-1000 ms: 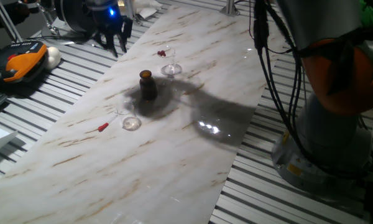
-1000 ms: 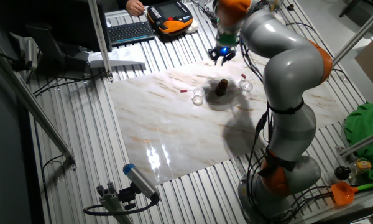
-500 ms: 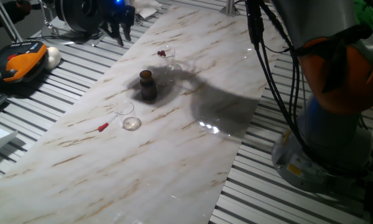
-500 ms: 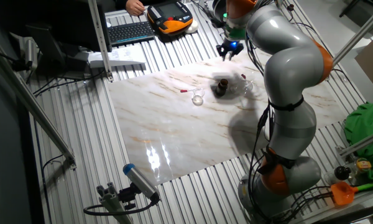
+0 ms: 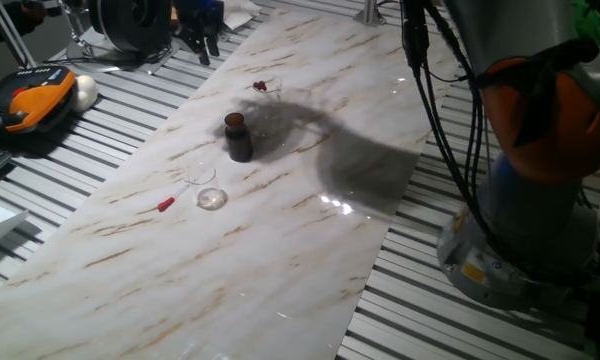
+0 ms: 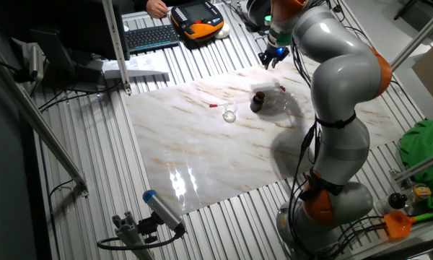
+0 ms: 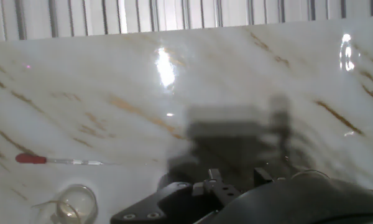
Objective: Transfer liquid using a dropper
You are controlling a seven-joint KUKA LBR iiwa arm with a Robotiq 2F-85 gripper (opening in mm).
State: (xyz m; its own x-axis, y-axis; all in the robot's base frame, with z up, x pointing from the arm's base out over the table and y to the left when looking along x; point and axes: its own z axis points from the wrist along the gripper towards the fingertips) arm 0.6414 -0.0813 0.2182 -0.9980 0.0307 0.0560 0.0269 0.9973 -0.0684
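Hand (image 5: pixel 202 30) cut off by the frame's top edge, its fingers blurred, their spread unreadable.

Bottle (image 5: pixel 238 137) and glass (image 5: pixel 211 198) (both mid-slab) interrupt open marble (image 5: pixel 280 260).

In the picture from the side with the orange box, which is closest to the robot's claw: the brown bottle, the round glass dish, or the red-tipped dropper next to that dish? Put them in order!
Measured from the gripper, up at the marble board's far edge:
1. Brown bottle, in the middle of the board, nearest.
2. Round glass dish, further down toward the camera.
3. Red-tipped dropper, just left of the dish. These last two are nearly tied.
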